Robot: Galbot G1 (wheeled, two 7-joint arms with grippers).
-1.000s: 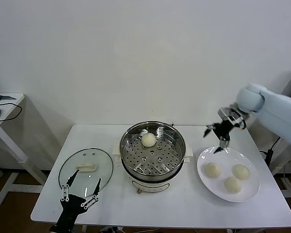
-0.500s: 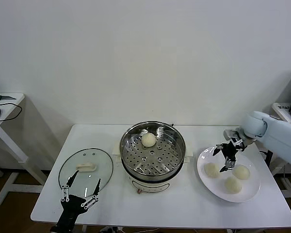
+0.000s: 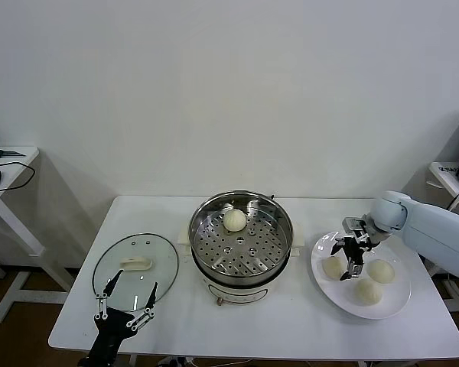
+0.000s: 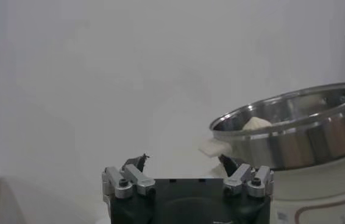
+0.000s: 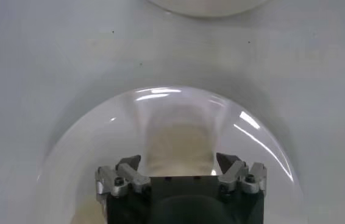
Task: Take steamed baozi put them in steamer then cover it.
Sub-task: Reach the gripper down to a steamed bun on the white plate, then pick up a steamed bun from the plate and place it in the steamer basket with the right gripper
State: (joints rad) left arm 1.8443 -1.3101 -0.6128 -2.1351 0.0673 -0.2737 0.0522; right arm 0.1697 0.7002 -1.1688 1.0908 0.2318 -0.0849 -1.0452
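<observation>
The steel steamer [image 3: 241,200] sits mid-table on its cream pot base and holds one baozi [image 3: 234,220]. Three more baozi lie on a white plate [image 3: 390,302] to the right. My right gripper [image 3: 346,256] is down over the leftmost one [image 3: 333,267]. In the right wrist view its open jaws stand on either side of that baozi [image 5: 178,143], which sits between the fingertips of the right gripper [image 5: 178,163]. The glass cover [image 3: 130,248] lies flat on the table at the left. My left gripper [image 3: 132,281] is parked open at the front edge near the cover.
The other two plate baozi [image 3: 380,271] [image 3: 367,290] lie close beside the right gripper. In the left wrist view the left gripper [image 4: 183,161] faces the blank room wall, with the steamer off to the right. A side desk stands at far left.
My right gripper came down from above the plate's far edge onto the leftmost baozi, and its jaws are still open. The left arm has not moved.
</observation>
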